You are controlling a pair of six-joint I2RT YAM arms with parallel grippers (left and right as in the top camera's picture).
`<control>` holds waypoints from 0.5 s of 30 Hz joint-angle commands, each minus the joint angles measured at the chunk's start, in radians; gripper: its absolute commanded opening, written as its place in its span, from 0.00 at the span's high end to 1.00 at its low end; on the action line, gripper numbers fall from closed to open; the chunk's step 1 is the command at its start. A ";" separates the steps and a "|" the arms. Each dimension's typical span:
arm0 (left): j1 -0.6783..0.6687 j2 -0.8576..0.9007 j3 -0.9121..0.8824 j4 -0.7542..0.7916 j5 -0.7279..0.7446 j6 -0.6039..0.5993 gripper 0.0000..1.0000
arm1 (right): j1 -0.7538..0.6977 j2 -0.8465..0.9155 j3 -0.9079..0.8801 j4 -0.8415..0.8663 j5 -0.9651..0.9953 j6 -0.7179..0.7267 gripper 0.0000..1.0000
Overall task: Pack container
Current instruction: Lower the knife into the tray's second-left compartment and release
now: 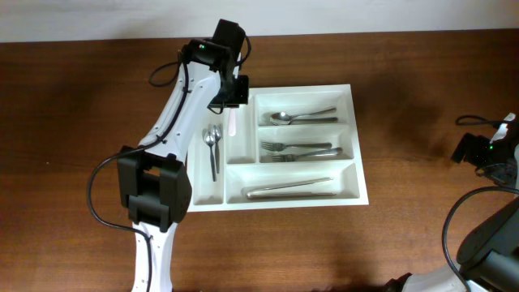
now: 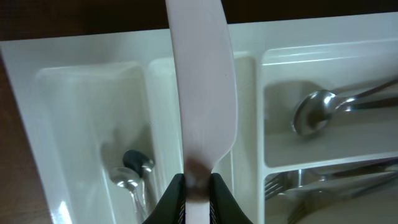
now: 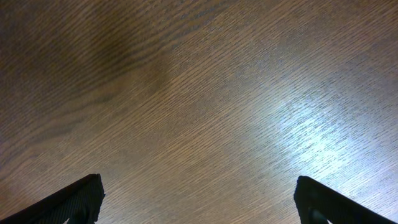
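Observation:
The white cutlery tray (image 1: 360,162) lies mid-table with two narrow upright compartments on its left and three wide ones on its right. My left gripper (image 1: 232,96) is at the tray's far left corner, shut on a white plastic knife (image 2: 200,93) held above the second narrow compartment (image 2: 163,124); the knife's end also shows in the overhead view (image 1: 231,123). The first narrow compartment holds small spoons (image 1: 212,146). The wide ones hold a spoon (image 1: 302,118), forks (image 1: 302,150) and knives (image 1: 290,190). My right gripper (image 3: 198,199) is open and empty over bare wood at the far right.
The brown wooden table (image 1: 81,122) surrounds the tray. The right arm's base and cables (image 1: 486,154) sit at the right edge. The left arm (image 1: 162,146) stretches over the table left of the tray.

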 commanded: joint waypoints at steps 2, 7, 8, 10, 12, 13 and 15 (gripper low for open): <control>0.011 -0.025 0.014 -0.025 -0.033 0.018 0.90 | -0.001 -0.015 0.002 0.000 -0.005 0.008 0.01; 0.011 -0.025 0.014 -0.049 -0.032 0.010 0.85 | -0.001 -0.015 0.002 0.000 -0.005 0.008 0.01; 0.011 -0.025 0.014 -0.056 -0.031 -0.002 0.85 | -0.001 -0.015 0.002 0.000 -0.005 0.008 0.01; 0.011 -0.025 0.014 -0.073 -0.017 -0.023 0.85 | -0.001 -0.015 0.002 0.000 -0.005 0.008 0.01; 0.011 -0.025 0.014 -0.085 0.024 -0.023 0.85 | -0.001 -0.015 0.002 0.000 -0.005 0.008 0.01; 0.010 -0.025 0.014 -0.090 0.041 -0.024 0.85 | -0.001 -0.015 0.002 0.000 -0.005 0.008 0.01; 0.009 -0.025 0.014 -0.104 0.047 -0.054 0.85 | -0.001 -0.015 0.002 0.000 -0.005 0.008 0.01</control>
